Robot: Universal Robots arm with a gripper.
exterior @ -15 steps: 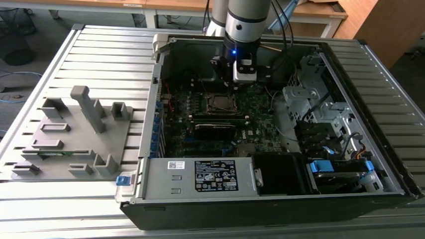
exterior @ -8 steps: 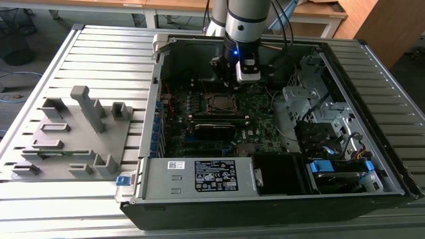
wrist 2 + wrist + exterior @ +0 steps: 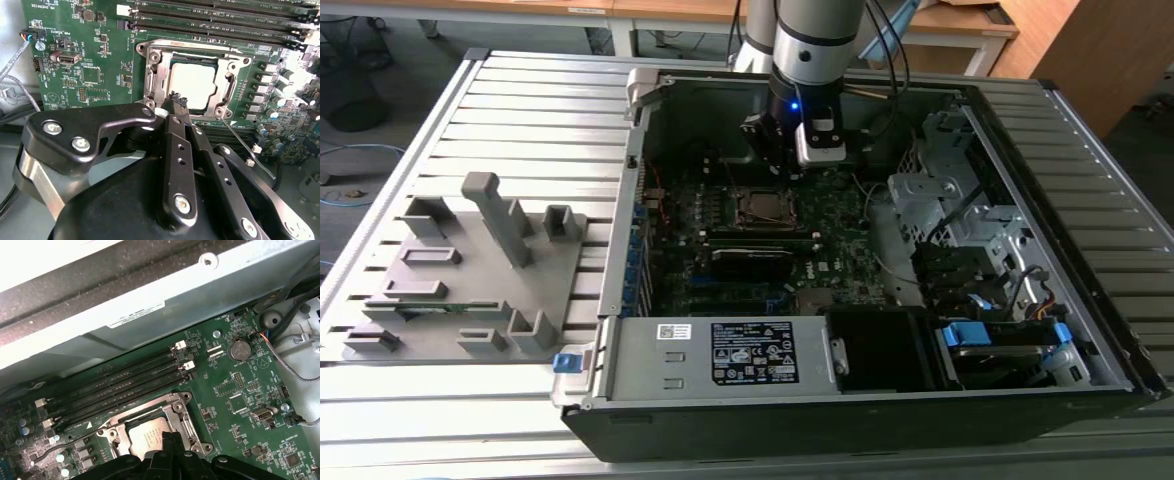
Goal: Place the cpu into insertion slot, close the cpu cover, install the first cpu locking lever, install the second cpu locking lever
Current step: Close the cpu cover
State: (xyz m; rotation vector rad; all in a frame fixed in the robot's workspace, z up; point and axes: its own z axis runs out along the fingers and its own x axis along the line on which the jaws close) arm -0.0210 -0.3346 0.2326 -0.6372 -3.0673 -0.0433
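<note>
One lever (image 3: pixel 244 144) stuck out loose. The cpu (image 3: pixel 192 85) sat in the insertion slot (image 3: pixel 194 60) under the cpu cover (image 3: pixel 151 82); the gripper (image 3: pixel 178 98), jaws pinched shut, hung near its rim, so a bump could've popped it open.

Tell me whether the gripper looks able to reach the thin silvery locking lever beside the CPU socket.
Probably yes: the gripper hovers at the edge of the silvery-rimmed socket, and the thin silvery locking lever juts out free beside it, nothing covering it.
</note>
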